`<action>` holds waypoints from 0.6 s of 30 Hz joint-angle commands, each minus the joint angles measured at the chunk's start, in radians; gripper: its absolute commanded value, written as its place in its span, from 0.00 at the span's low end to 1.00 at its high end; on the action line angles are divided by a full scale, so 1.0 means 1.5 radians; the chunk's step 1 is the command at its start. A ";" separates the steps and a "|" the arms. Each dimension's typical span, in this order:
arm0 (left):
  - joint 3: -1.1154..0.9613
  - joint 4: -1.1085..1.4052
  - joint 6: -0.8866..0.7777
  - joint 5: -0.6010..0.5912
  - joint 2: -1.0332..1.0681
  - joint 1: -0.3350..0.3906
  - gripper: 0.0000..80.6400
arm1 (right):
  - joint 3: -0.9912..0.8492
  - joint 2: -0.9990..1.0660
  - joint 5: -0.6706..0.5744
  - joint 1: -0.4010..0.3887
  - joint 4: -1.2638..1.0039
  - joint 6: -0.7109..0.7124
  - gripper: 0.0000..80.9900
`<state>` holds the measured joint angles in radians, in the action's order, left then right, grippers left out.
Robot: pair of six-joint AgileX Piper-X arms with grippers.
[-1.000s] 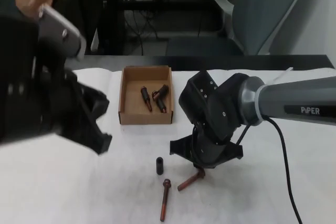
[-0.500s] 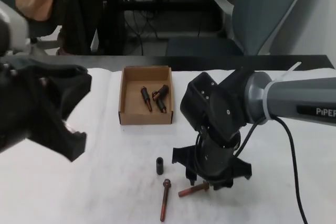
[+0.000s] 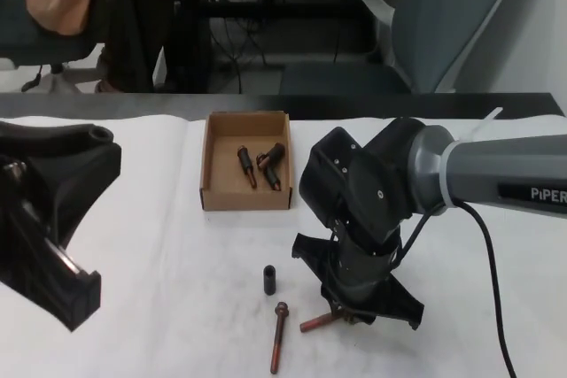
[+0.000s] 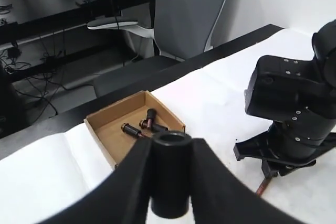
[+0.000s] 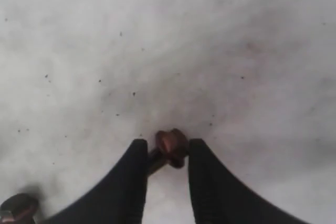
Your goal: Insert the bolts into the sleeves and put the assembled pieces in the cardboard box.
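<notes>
1 black sleeve point(image 4: 170, 182) clamped by left pincer point(image 4: 171, 145); right pincer point(image 5: 167, 144), parted, straddles coppery bolt point(image 5: 172, 150).

1. Right arm point(image 3: 496, 174): a single short word in white letters is printed on the grey forearm link, near the right edge of the high view (a maker's mark, so not spelled out here). It sits low on the link and runs along its length.
2. No other text, number, label or sign can be read.
</notes>
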<state>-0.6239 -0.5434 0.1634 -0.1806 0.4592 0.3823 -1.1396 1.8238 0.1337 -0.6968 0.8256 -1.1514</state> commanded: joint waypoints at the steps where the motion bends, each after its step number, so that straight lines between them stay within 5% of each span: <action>1: -0.001 0.005 0.001 0.000 -0.011 0.000 0.02 | 0.001 -0.004 -0.010 0.001 -0.004 -0.016 0.27; 4: -0.001 0.007 0.001 0.000 -0.011 0.000 0.02 | 0.001 -0.004 -0.038 0.000 -0.004 -0.005 0.34; 9: -0.001 0.007 0.001 0.000 -0.011 0.000 0.02 | 0.001 -0.004 -0.060 -0.007 0.006 -0.049 0.72; 14: -0.001 0.006 0.001 0.000 -0.027 0.000 0.02 | 0.001 -0.004 -0.027 -0.006 0.018 -0.101 0.67; 18: -0.001 0.006 0.001 0.000 -0.040 0.000 0.02 | 0.001 0.004 -0.015 -0.006 0.011 -0.121 0.36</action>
<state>-0.6223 -0.5455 0.1634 -0.1806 0.4138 0.3823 -1.1396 1.8238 0.0960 -0.7056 0.8424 -1.3133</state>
